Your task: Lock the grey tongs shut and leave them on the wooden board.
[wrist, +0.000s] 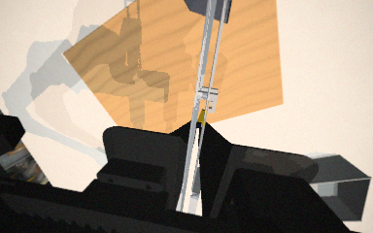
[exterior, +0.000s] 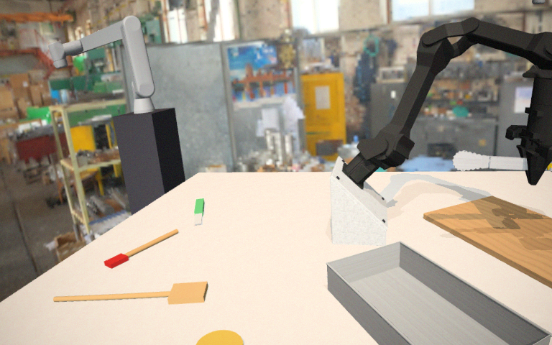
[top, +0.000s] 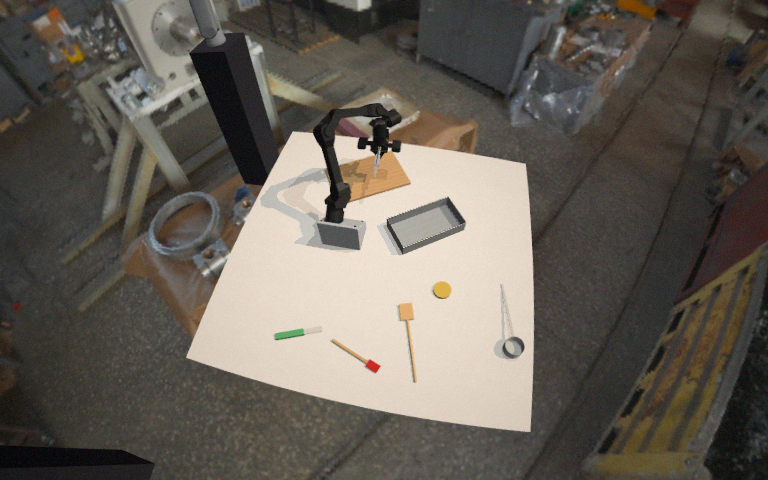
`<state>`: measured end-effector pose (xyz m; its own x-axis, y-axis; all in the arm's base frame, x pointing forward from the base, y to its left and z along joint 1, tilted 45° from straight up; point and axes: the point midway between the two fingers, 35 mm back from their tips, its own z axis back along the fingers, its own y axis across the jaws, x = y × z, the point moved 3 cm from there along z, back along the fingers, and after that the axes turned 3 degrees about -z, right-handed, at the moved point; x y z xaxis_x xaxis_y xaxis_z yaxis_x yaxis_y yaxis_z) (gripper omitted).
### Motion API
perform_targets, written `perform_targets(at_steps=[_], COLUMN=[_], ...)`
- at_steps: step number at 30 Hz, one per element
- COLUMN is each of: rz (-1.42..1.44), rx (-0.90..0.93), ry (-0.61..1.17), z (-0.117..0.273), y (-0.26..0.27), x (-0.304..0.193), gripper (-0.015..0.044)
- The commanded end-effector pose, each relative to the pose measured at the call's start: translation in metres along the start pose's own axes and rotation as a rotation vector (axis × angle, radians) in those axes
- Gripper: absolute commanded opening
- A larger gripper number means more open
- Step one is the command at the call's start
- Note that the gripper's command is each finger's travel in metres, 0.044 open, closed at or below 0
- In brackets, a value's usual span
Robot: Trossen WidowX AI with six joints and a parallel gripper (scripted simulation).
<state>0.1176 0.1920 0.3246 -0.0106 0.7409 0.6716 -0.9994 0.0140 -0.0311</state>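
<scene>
My gripper [top: 378, 153] [exterior: 534, 180] [wrist: 198, 123] points down above the wooden board, shut on the grey tongs [top: 375, 165] [exterior: 504, 162] [wrist: 205, 58]. The tongs are in the air, and their two long arms lie close together. In the exterior view they look about level, with the scalloped tip end to the left of the fingers. In the wrist view the dark hinge end is at the top. Whether the lock is engaged does not show. The wooden board [top: 397, 174] [exterior: 529, 256] [wrist: 257, 58] lies flat below, with shadows on it. The grey roasting tin [top: 433, 238] [exterior: 448, 280] holds nothing.
A yellow disc [top: 442, 289] [exterior: 220, 338], a wooden spatula [top: 406, 311] [exterior: 187, 292], a red-headed tool [top: 372, 366] [exterior: 116, 260], a green-handled tool [top: 289, 334] [exterior: 198, 206] and a round strainer [top: 522, 347] lie on the table, away from the board.
</scene>
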Motion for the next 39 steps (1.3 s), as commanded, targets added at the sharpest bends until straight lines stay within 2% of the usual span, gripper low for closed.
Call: perform_targets(at_steps=[1,39], rz=[0.168,1.746], rx=[-0.009,-0.073], ry=[-0.006,-0.059], z=[0.003,0.019], y=[0.006,0.062], x=[0.001,0.003], gripper=[-0.015,-0.015])
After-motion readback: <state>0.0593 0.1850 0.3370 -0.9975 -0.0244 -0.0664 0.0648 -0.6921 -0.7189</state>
